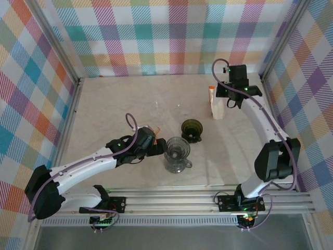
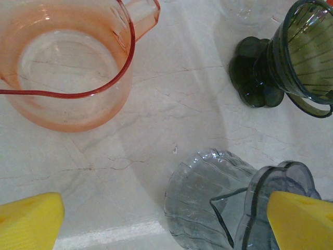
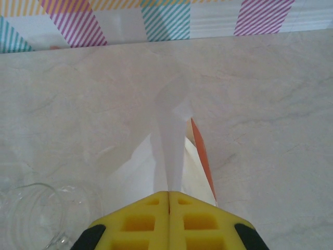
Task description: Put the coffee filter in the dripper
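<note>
A white coffee filter (image 3: 170,140) hangs pinched flat in my right gripper (image 3: 169,194), which is shut on it at the back right (image 1: 227,96), just above the upright filter pack (image 1: 217,107) with an orange edge (image 3: 200,156). Mid-table stands a dark green dripper (image 1: 191,129) (image 2: 304,57). In front of it a grey see-through dripper (image 1: 177,148) (image 2: 281,187) sits on a ribbed glass cup (image 2: 203,200). My left gripper (image 1: 155,146) (image 2: 165,221) is open beside that cup, nothing between its yellow fingertips (image 2: 31,221).
A pink see-through pitcher (image 2: 67,67) stands just behind my left gripper. A clear glass (image 3: 31,219) sits left of the filter pack. Checked walls and metal posts (image 1: 78,83) close in the table on three sides.
</note>
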You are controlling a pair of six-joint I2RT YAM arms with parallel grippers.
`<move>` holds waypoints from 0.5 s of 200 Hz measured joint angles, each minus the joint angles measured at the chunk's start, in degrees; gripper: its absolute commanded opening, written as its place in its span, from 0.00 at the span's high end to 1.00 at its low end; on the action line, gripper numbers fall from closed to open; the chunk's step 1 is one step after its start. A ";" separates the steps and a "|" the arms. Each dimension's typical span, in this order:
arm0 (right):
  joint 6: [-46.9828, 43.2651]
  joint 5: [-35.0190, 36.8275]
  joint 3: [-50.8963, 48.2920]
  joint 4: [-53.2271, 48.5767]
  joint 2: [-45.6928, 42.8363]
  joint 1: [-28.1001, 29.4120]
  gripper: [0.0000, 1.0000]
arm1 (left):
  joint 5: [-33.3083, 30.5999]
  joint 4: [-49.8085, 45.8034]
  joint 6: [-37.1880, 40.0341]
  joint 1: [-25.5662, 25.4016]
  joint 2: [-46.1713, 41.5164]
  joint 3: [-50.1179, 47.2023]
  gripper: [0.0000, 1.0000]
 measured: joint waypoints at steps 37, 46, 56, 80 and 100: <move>1.53 -0.63 -3.10 -2.38 -8.02 2.08 1.00 | -1.29 -2.36 0.00 0.00 -2.89 0.63 0.00; 2.25 -0.85 -3.56 -3.48 -10.14 3.13 1.00 | -1.70 -3.34 0.00 0.00 -3.89 0.76 0.00; 3.13 -1.27 -3.87 -5.14 -12.63 4.66 1.00 | -2.23 -4.33 0.00 0.00 -5.22 0.98 0.00; 5.25 -2.12 -3.98 -9.81 -19.04 10.43 1.00 | -3.67 -6.21 0.00 0.02 -9.90 1.25 0.00; 7.17 -2.78 -3.96 -14.67 -23.50 17.03 1.00 | -4.79 -7.58 0.00 0.07 -14.27 1.25 0.00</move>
